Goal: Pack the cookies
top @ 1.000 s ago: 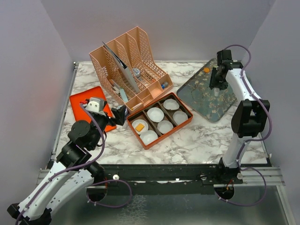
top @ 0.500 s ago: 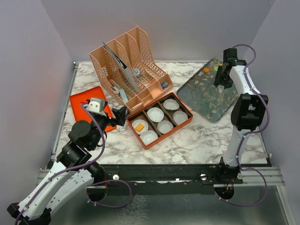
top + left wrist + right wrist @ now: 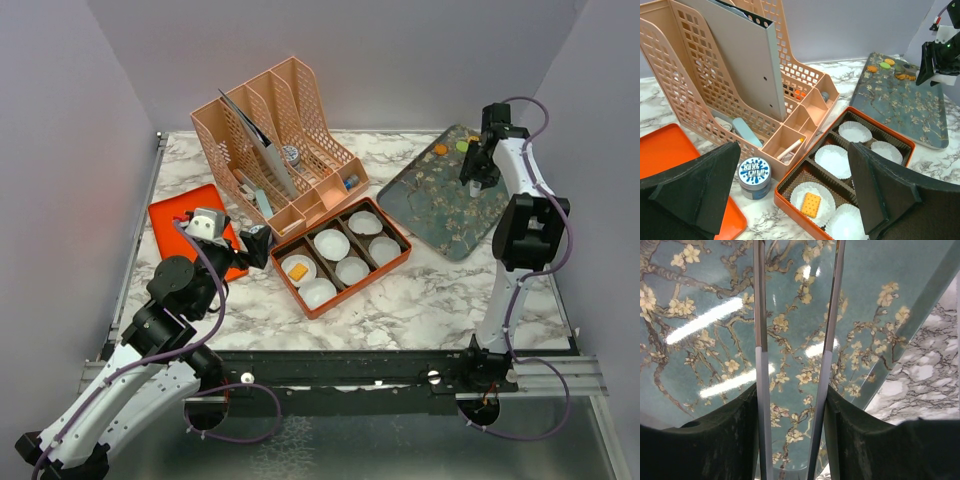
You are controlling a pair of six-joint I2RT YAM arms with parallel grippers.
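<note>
- R claw (image 3: pixel 477 176): fingers partly spread, nothing betw. them. Hangs over far end of floral tray (image 3: pixel 440 205); tray pattern shows thru the gap in wrist view.
- Cookies (image 3: pixel 900 76): small cluster on far end of that tray, mostly orange rounds, w/ one green cookie (image 3: pixel 887 64) among them. R claw is just beside the cluster; can't tell if it touches any.
- Square cookie (image 3: pixel 811 204): lies flat in a paper cup, in a near-left compartment of orange box (image 3: pixel 362 289).
- Box holds six white paper cups (image 3: pixel 846 161), two rows of three, and sits mid-table, well apart from the cluster.
- L claw (image 3: pixel 258 245): spread wide, holding nothing. High betw. orange tray (image 3: pixel 175 215) and box, facing the box.
- File rack (image 3: pixel 275 130): stands behind box.
- Tin (image 3: pixel 754 172): upright at rack's near foot, just beside box corner and by orange tray's edge.
</note>
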